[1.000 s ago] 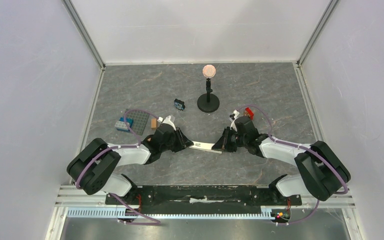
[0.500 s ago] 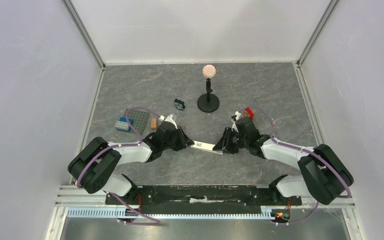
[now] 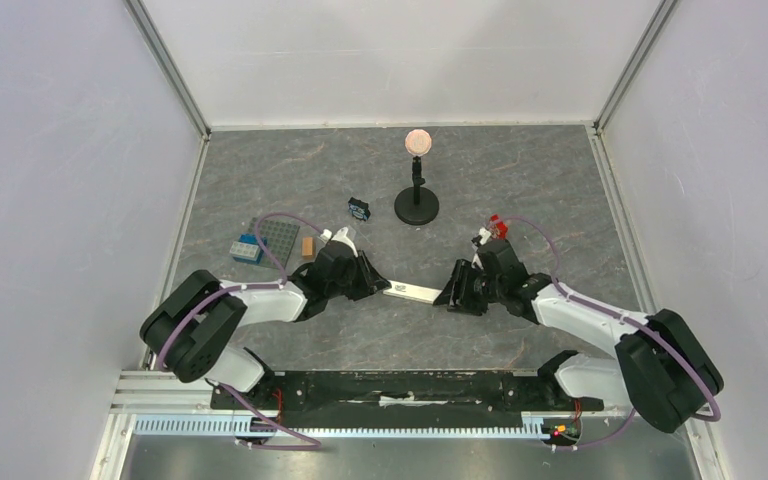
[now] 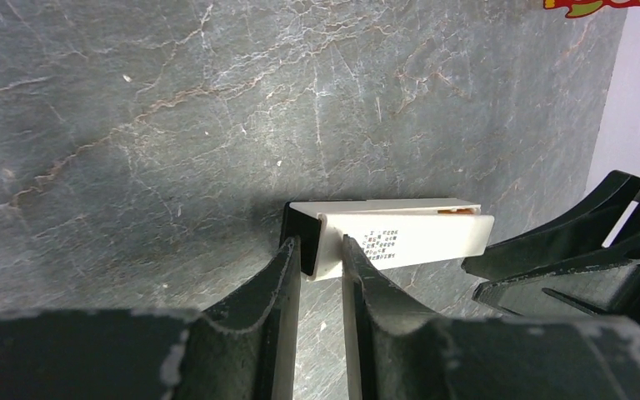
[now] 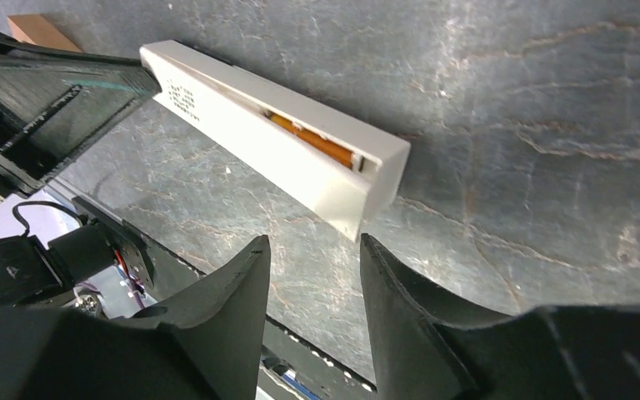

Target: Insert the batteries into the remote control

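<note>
The white remote control (image 3: 412, 292) lies between my two grippers at the table's near middle. My left gripper (image 3: 378, 285) is shut on its left end; in the left wrist view the fingers (image 4: 321, 248) pinch the remote (image 4: 408, 237) across its thickness. In the right wrist view the remote (image 5: 242, 125) shows an open slot with an orange-copper battery (image 5: 312, 138) lying in it. A sliver of orange also shows in the left wrist view (image 4: 454, 212). My right gripper (image 5: 312, 243) is open and empty, its tips just short of the remote's right end (image 3: 450, 296).
A black stand with a pink disc (image 3: 416, 205) stands behind the remote. A small black and blue piece (image 3: 359, 209), a grey baseplate (image 3: 278, 240), a blue brick (image 3: 245, 248) and an orange block (image 3: 307, 246) lie back left. A red piece (image 3: 498, 225) lies by the right arm.
My right arm has drawn back a little to the right, so its gripper stands off the remote's end. My left gripper has kept its hold on the remote.
</note>
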You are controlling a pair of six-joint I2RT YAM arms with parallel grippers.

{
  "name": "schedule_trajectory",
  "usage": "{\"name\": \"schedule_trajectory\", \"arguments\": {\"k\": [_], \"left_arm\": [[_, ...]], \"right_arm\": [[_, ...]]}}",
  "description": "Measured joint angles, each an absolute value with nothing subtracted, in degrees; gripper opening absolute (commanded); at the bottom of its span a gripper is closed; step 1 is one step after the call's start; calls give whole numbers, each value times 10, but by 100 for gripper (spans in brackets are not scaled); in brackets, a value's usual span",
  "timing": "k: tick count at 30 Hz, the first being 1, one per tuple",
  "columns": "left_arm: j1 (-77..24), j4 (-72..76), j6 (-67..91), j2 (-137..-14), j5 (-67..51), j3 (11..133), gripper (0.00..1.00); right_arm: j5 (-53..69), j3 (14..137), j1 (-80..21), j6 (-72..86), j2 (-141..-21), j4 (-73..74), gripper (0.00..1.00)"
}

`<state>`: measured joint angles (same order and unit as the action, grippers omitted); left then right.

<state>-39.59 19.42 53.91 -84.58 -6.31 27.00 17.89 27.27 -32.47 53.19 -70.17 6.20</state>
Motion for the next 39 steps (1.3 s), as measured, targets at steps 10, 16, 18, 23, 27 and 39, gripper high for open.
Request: {"name": "schedule_trajectory", "arguments": {"k": [10,16,18,23,27,39], "left_arm": [[-396,194,539,-848,-64,272,29],[-396,194,538,-848,-64,272,29],[-396,194,538,-848,-64,272,29],[-396,194,534,-851,-65,275,29],[-396,194,531,-851,-66,276,29],[-396,189,526,-854,-67,280,30]], "right_arm": [[153,266,-313,507,-664,105,48],[123,267,-309,476,-681,114,44],[113,270,-309,464,-689,116,40],[91,289,-309,439,-699,113,33],[86,295,-309,423,-701,100,39],[86,305,-309,384,-677,96,44]]}}
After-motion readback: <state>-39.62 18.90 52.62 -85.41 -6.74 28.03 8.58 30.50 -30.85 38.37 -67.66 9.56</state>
